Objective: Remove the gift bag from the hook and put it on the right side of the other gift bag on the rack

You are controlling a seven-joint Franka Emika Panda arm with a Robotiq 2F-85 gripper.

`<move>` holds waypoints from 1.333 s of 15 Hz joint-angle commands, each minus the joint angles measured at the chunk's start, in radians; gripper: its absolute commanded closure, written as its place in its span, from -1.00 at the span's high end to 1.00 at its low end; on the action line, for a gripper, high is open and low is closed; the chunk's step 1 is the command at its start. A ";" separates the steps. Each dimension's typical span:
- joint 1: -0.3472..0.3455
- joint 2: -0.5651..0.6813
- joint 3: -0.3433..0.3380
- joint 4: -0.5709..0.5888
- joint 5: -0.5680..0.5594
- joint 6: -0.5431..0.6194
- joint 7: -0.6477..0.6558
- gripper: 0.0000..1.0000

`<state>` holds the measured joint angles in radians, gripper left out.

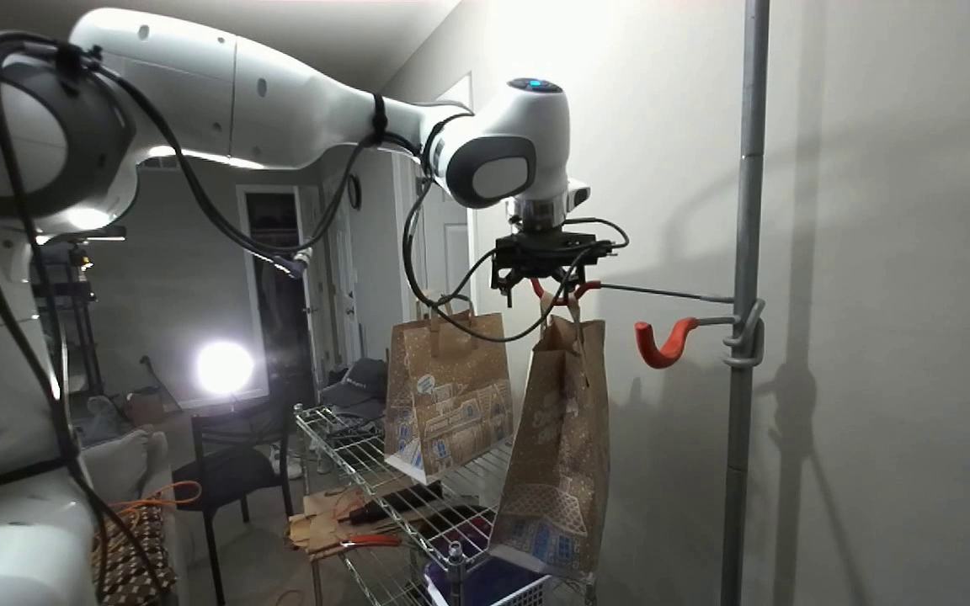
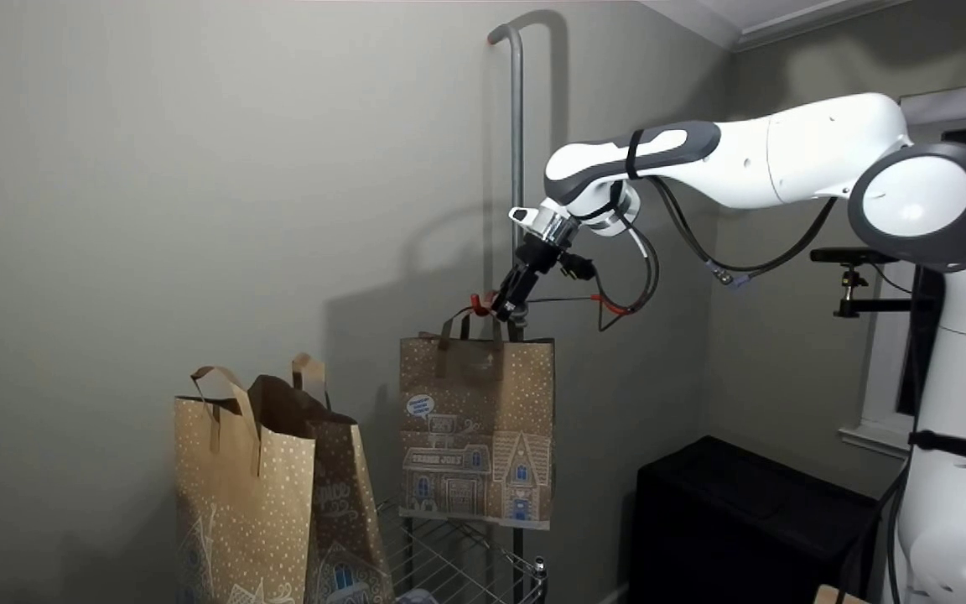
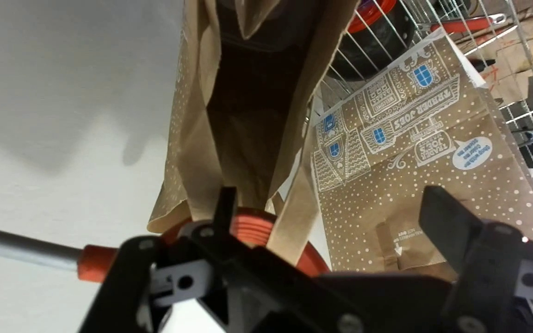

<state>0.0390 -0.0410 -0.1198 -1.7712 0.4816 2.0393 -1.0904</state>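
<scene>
The gift bag, brown with white dots and printed houses, hangs by its loop handles from the red hook; the bag shows in both exterior views. Both bags look alike in print. The other gift bag stands on the wire rack. My gripper is at the hook, over the hanging bag's handles. In the wrist view the gripper is open. A handle strap shows between the fingers; whether they touch it I cannot tell.
A grey pole carries the hooks. A lower red hook beside the pole holds nothing. The wall is close behind the hanging bag. A white basket with purple cloth sits below on the rack. A black box stands near the robot base.
</scene>
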 commanded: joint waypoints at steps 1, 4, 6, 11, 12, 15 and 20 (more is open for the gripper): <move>-0.026 -0.020 0.029 -0.002 -0.081 0.027 0.009 1.00; -0.030 -0.028 0.029 -0.002 -0.158 0.039 0.021 1.00; -0.036 -0.022 0.027 0.003 -0.175 0.040 0.017 1.00; -0.045 0.017 0.026 0.024 -0.159 0.047 -0.001 1.00; -0.046 0.020 0.026 0.027 -0.157 0.045 -0.002 1.00; -0.048 0.033 0.025 0.044 -0.112 0.008 -0.017 1.00; -0.055 0.045 0.024 0.081 0.041 -0.096 -0.025 1.00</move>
<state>0.0108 -0.0112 -0.1095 -1.7281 0.4523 2.0054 -1.0904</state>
